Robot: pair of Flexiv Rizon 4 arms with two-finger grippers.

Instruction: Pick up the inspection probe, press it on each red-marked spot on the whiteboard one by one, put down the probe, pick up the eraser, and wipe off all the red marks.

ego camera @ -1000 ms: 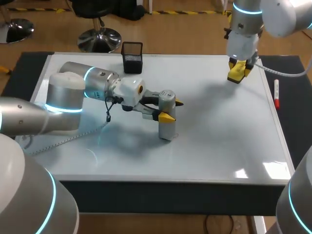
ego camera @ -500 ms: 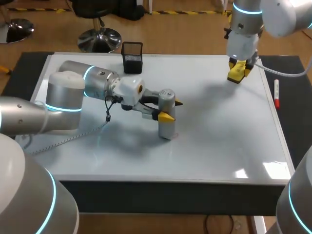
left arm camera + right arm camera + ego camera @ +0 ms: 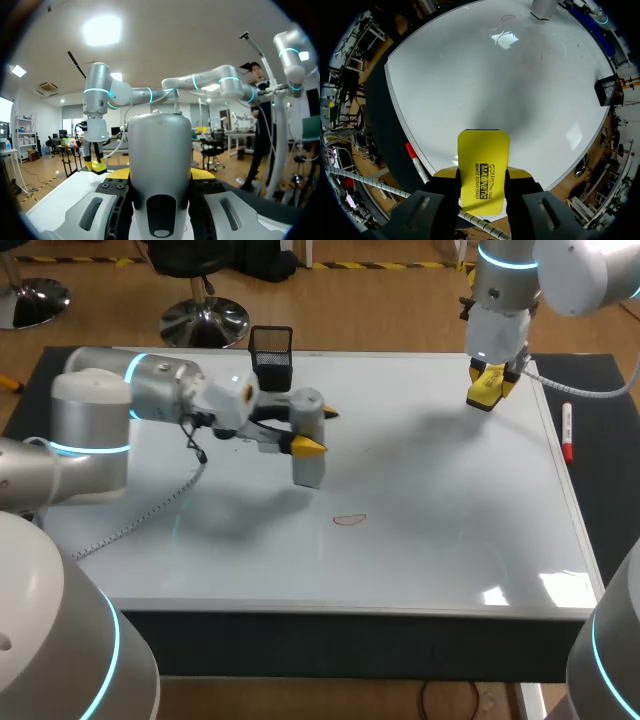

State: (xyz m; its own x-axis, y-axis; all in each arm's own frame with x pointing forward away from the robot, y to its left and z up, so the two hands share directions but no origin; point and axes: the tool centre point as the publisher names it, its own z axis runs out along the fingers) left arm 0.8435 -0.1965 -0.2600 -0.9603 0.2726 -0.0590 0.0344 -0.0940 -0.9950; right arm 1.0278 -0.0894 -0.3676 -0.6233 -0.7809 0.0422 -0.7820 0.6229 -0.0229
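- Silver and round, the inspection probe (image 3: 308,465) stands upright over the whiteboard (image 3: 450,490), a little left of the middle.
- The left gripper (image 3: 316,430) comes in from the left side. It squeezes the probe tight, with one yellow tip on each side of it.
- In the left wrist view, the probe (image 3: 160,165) fills the space between the two fingers and sticks up past them.
- The bottom end of the probe is clear of the board.
- A small red mark (image 3: 349,519) is drawn on the board. It is nearer the front edge than the probe and a little to its right, and the two are apart.
- The right gripper (image 3: 492,383) hangs over the far right corner of the board. It pinches the yellow eraser (image 3: 483,396).
- In the right wrist view, the eraser (image 3: 484,165) sits flat between the two fingers and pokes out past them. A dark shadow (image 3: 505,120) lies on the white board ahead of it.
- A black mesh cup (image 3: 270,357) stands at the far edge of the board, just behind the left gripper.
- A marker pen (image 3: 567,432) with a red cap lies on the dark mat (image 3: 600,470), just beside the right edge of the board.
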